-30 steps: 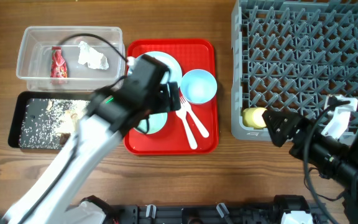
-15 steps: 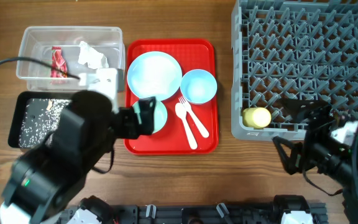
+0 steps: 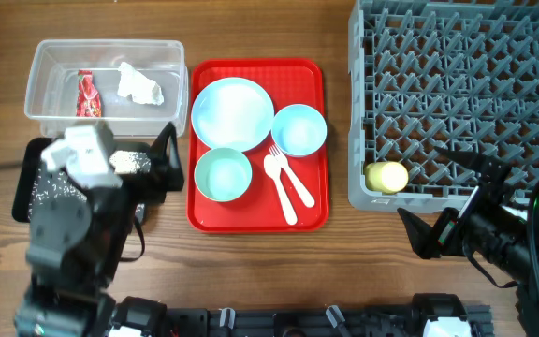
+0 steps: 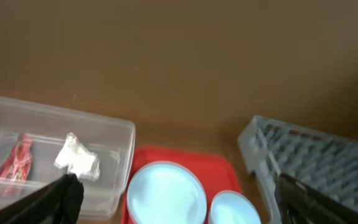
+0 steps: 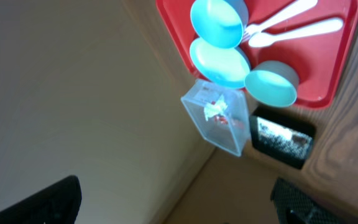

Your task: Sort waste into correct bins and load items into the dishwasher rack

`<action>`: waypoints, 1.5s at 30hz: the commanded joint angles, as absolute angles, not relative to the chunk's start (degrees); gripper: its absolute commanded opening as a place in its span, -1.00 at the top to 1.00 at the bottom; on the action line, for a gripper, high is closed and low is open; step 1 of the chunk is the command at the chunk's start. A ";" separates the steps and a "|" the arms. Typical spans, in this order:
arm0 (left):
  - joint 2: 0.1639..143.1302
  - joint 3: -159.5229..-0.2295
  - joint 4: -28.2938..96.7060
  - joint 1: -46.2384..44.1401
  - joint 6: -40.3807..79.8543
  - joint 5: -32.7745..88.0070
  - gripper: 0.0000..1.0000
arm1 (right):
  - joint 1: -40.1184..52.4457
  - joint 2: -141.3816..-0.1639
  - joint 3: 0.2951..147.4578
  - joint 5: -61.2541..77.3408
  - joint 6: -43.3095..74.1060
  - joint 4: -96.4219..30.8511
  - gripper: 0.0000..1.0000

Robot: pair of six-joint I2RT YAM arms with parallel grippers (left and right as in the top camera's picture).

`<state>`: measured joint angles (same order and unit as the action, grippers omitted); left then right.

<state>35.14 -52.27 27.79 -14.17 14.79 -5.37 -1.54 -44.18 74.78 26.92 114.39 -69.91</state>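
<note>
Both arms have pulled back; left gripper [image 4: 178, 186] and right gripper [image 3: 435, 198] show jaws apart, empty. The yellow cup [image 3: 386, 176] sits in the dishwasher rack [image 3: 457, 84], lower-left corner. The pale green bowl [image 3: 223, 174] remains on the red tray [image 3: 251, 67], awaiting loading.

One grey dishwasher rack [image 3: 457, 84] holds one yellow cup [image 3: 386, 176] at its near left corner. One red serving tray [image 3: 255, 70] carries one light blue plate [image 3: 232, 114], two bowls, one light blue [image 3: 298, 129] and one pale green [image 3: 223, 174], one white fork [image 3: 298, 184] and one white spoon [image 3: 279, 187]. One clear tub [image 3: 106, 45] holds one red wrapper [image 3: 86, 94] and one white napkin [image 3: 139, 84]. One black tray [image 3: 22, 178] holds many scattered crumbs [image 3: 50, 192].
</note>
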 commanded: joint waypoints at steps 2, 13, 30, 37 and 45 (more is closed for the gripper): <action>25.02 -38.92 18.48 -9.74 9.74 3.03 -1.00 | -1.30 -44.14 75.13 26.33 118.65 -69.97 -1.00; 5.43 -15.81 7.88 -5.04 7.68 3.03 -1.00 | -1.30 -44.14 75.13 26.35 118.65 -69.97 -1.00; 0.16 -0.32 -1.48 -3.79 7.90 3.62 -1.00 | -1.30 -44.14 75.13 26.35 118.65 -69.97 -0.99; 0.16 -0.32 2.48 -3.79 7.90 3.62 -1.00 | -1.30 -44.14 75.13 26.35 118.65 -69.97 -1.00; 0.54 -0.32 4.14 -3.79 7.90 3.51 -0.99 | -1.30 -44.14 75.13 26.35 118.65 -69.97 -1.00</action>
